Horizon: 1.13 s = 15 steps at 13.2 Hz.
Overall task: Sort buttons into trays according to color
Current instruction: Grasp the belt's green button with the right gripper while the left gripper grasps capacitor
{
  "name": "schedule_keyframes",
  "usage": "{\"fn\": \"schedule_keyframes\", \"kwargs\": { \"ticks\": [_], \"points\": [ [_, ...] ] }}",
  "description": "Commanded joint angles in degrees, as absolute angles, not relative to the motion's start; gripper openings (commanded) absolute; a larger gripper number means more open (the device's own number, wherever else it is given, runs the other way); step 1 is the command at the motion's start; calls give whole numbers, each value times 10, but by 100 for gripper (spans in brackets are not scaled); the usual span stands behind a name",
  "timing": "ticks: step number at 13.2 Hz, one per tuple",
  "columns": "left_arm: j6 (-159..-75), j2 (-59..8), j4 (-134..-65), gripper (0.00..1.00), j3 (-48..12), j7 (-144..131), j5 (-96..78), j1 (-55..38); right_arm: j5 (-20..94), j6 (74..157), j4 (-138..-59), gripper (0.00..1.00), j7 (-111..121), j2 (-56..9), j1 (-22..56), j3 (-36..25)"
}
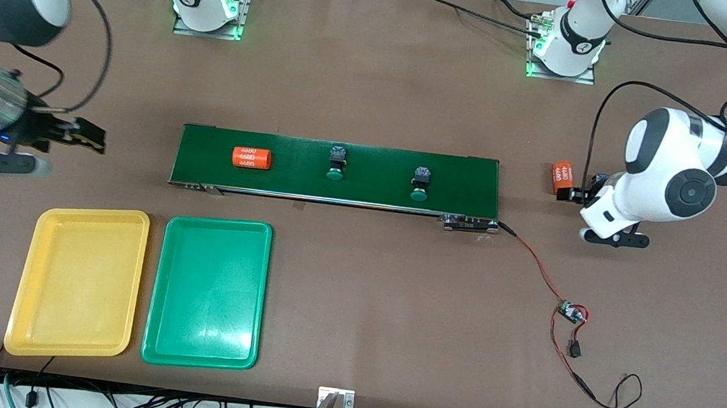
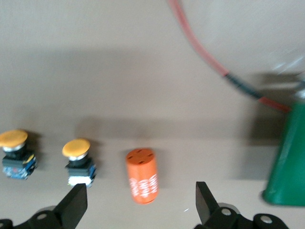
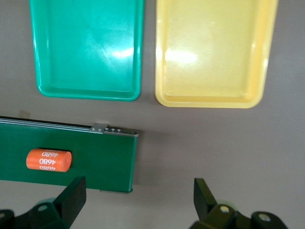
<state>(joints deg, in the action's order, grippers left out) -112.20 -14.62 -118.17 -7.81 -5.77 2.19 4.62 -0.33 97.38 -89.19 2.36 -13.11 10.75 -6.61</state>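
Two green-capped buttons (image 1: 336,164) (image 1: 419,184) stand on the dark green conveyor belt (image 1: 460,180). Two orange-yellow-capped buttons (image 2: 14,153) (image 2: 78,162) stand on the table beside an orange cylinder (image 2: 142,175); in the front view the left arm hides them. My left gripper (image 2: 140,205) is open and empty over that cylinder, off the left arm's end of the belt (image 1: 570,194). My right gripper (image 1: 97,137) is open and empty, off the right arm's end of the belt (image 3: 138,200). The yellow tray (image 1: 79,282) and green tray (image 1: 207,292) lie side by side, nearer the front camera than the belt, both empty.
A second orange numbered cylinder (image 1: 252,158) lies on the belt near the right arm's end. A red wire runs from the belt's left-arm end to a small circuit board (image 1: 571,314). The loose cylinder (image 1: 562,176) lies beside the left gripper.
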Motion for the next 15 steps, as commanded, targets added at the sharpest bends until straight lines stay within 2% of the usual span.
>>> {"fn": "schedule_keyframes", "kwargs": {
  "ticks": [1, 5, 10, 11, 13, 15],
  "points": [
    [-1129, -132, -1243, 100, -71, -42, 24, 41, 14, 1020, -943, 100, 19, -114, 118, -51],
    [-1221, -126, -1321, 100, -71, -43, 23, 42, 19, 1064, -982, 100, 11, -117, 125, -14],
    [-1401, -132, -1424, 99, -71, -43, 23, 42, 50, 1156, -1040, 100, -77, -122, 181, -13],
    [-1440, -133, -1444, 94, -71, -42, 23, 42, 50, 1171, -1053, 100, -105, -124, 195, -13],
    [-1455, -132, -1453, 81, -71, -40, 23, 42, 50, 1184, -1068, 100, -155, -134, 220, -13],
    [-1454, -130, -1452, 48, -71, -40, 23, 42, 50, 1186, -1072, 100, -198, -145, 250, -13]
  ]
}}
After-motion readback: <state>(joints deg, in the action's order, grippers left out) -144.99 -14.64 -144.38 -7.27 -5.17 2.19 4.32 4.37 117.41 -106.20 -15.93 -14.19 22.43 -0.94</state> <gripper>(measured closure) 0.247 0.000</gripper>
